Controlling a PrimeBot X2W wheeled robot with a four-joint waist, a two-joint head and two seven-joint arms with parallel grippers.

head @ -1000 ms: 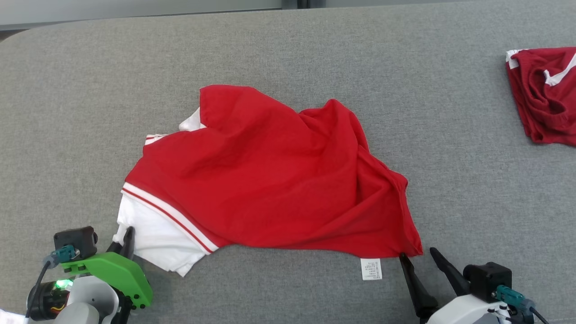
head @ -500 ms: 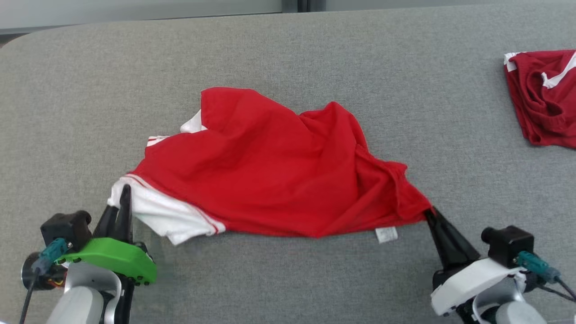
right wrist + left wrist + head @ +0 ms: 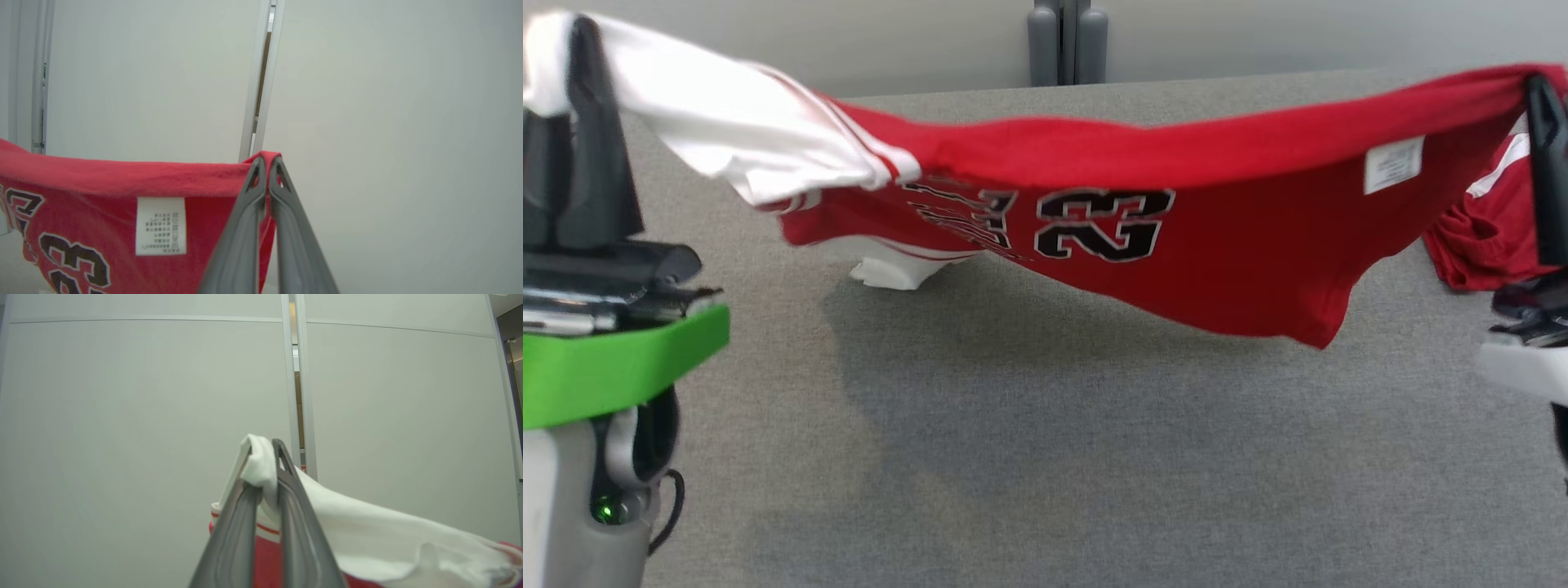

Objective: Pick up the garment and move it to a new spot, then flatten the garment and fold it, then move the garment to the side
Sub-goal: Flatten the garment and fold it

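Observation:
The garment [image 3: 1176,245] is a red jersey with white sleeves and black number print. It hangs stretched in the air between my two grippers, above the grey table [image 3: 1045,457]. My left gripper [image 3: 574,33] at the upper left is shut on its white sleeve [image 3: 261,465]. At the upper right my right gripper [image 3: 1539,86] is shut on the red hem corner [image 3: 267,157], close to a white care label [image 3: 1394,165]. A white part of the jersey [image 3: 894,271] still touches the table.
A second dark red garment [image 3: 1478,237] lies bunched at the table's right side, behind the hanging hem. A pale wall with a grey post [image 3: 1066,41] stands beyond the table's far edge.
Both grippers have risen with the jersey, lifting it off the table and stretching it between them. The right gripper shut on the hem corner. The head camera has also shifted.

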